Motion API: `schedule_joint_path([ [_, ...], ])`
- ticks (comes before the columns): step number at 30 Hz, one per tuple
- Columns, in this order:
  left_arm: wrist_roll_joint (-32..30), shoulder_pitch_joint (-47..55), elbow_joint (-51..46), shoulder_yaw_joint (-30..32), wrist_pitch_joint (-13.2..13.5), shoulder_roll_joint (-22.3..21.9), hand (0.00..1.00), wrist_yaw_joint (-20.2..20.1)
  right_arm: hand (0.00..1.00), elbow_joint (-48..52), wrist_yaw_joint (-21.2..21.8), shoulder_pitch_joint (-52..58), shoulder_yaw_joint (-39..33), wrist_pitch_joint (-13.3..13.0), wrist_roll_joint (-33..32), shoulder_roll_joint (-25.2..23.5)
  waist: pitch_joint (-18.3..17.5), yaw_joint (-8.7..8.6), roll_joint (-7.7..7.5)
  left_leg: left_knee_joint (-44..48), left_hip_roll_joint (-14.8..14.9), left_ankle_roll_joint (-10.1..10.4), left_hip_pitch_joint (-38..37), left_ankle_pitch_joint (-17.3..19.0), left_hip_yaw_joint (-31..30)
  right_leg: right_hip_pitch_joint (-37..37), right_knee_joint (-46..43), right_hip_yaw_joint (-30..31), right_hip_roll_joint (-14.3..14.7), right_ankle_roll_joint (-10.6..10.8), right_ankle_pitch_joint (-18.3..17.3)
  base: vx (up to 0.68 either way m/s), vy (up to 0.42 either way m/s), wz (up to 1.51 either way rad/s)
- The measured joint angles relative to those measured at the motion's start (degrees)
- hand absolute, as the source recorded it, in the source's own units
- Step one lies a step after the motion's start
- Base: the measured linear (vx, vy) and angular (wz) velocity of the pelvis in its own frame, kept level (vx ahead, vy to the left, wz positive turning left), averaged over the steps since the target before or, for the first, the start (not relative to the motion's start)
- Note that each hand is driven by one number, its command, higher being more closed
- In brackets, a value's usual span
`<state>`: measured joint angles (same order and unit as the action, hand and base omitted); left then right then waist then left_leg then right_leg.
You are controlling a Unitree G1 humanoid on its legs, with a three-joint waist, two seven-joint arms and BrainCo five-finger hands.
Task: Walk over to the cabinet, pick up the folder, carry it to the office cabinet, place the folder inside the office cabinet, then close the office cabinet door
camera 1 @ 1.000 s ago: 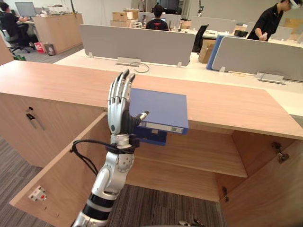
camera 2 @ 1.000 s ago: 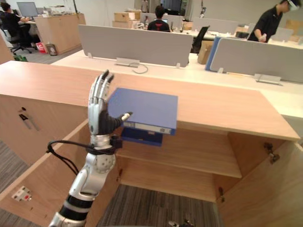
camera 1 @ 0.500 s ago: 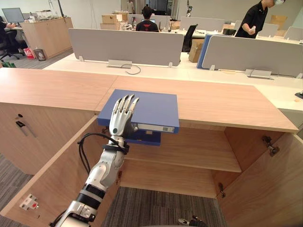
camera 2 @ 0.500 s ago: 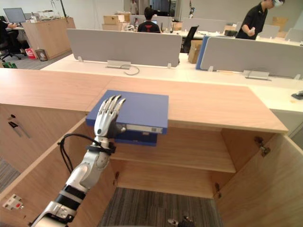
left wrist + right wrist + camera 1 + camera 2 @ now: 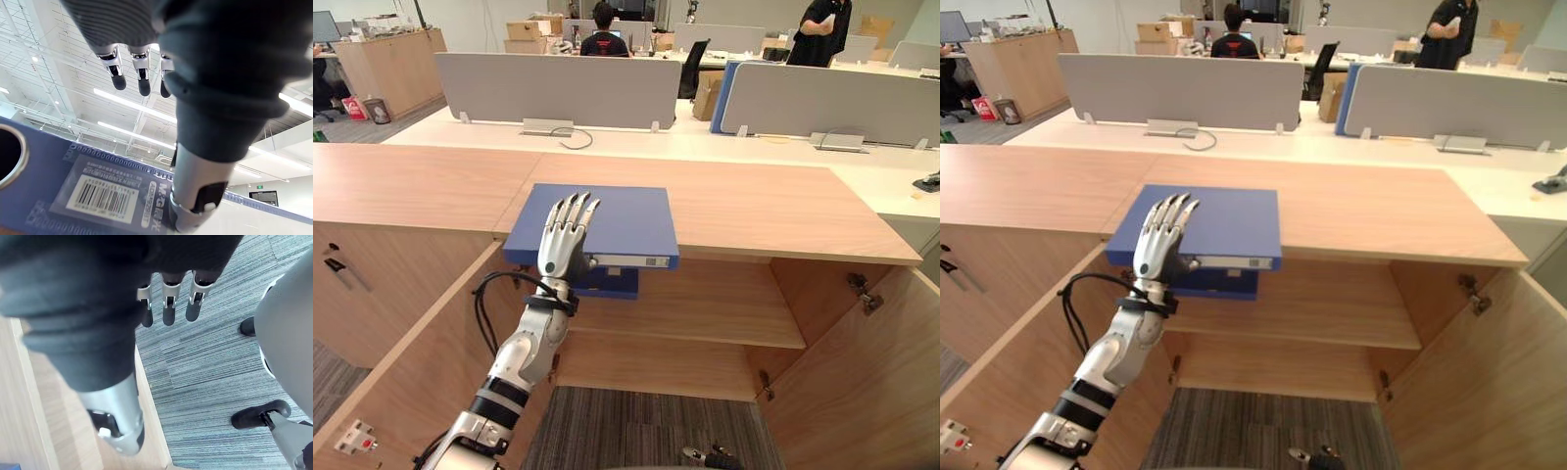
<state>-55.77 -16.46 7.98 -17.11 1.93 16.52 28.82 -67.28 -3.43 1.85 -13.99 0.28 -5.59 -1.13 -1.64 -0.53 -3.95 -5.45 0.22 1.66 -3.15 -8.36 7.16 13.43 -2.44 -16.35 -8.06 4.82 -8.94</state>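
Grey partition screens (image 5: 568,88) and seated people fill the office behind a long wooden cabinet (image 5: 764,206), whose doors stand open over a bare shelf (image 5: 715,313). On the cabinet top lies the blue folder (image 5: 617,215), its spine overhanging the front edge. The left hand (image 5: 561,250) rests at that near left corner, its fingers (image 5: 573,211) straight and pointing upward and its thumb (image 5: 195,196) against the labelled spine, so nothing is clasped yet. To lift well, the thumb should probably slide under the overhang and the fingers press down, pinching close to the spine so the folder does not tip or swing open. The right hand (image 5: 166,303) hangs relaxed over the carpet beside a wooden panel. A darker blue item (image 5: 612,284) under the folder is partly hidden; I cannot tell whether it is a second folder.
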Motion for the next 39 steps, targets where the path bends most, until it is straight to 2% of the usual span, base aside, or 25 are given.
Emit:
schedule_joint_path([
  [17, -0.7, -0.3, 8.4, -0.1, 0.1, -0.1, 0.00, -1.6, 0.00, 0.0, 0.0, -0.2, 0.6, 0.1, 0.0, 0.0, 0.8, -0.50, -0.30, 0.0, -0.5, 0.5, -1.4, 0.9, 0.4, 1.8, 0.9, 0.2, 0.0, -0.7, -0.4, 0.00, 0.002, 0.00],
  [18, -0.7, -0.4, 8.9, -0.1, 0.0, -0.1, 1.00, -1.7, 0.00, 0.0, 0.0, -0.2, 0.6, 0.1, 0.0, 0.0, 0.8, -0.57, -0.30, 0.0, -0.5, 0.5, -1.4, 0.9, 0.5, 1.8, 0.9, 0.2, 0.0, -0.7, -0.4, 0.00, 0.000, 0.00],
  [28, -5.0, -5.2, 14.2, 0.4, -2.5, 1.2, 1.00, -0.5, 0.00, 0.0, 0.1, -0.2, 2.3, 0.1, 0.0, 0.1, 0.5, -1.58, -0.35, 0.0, -0.3, 0.5, -2.1, 1.2, 1.3, 2.0, 1.0, 0.8, 0.0, -1.0, -0.5, -0.03, 0.024, -0.04],
  [39, -5.7, -7.8, 14.9, -0.1, -2.2, 1.7, 1.00, 0.6, 0.00, 0.0, 0.1, -0.1, 1.9, 0.1, 0.0, 0.1, 0.2, -1.70, -0.46, 0.0, -0.5, 0.4, -2.0, 1.3, 1.3, 2.1, 1.0, 0.8, -0.1, -0.9, -0.4, 0.00, 0.003, 0.00],
])
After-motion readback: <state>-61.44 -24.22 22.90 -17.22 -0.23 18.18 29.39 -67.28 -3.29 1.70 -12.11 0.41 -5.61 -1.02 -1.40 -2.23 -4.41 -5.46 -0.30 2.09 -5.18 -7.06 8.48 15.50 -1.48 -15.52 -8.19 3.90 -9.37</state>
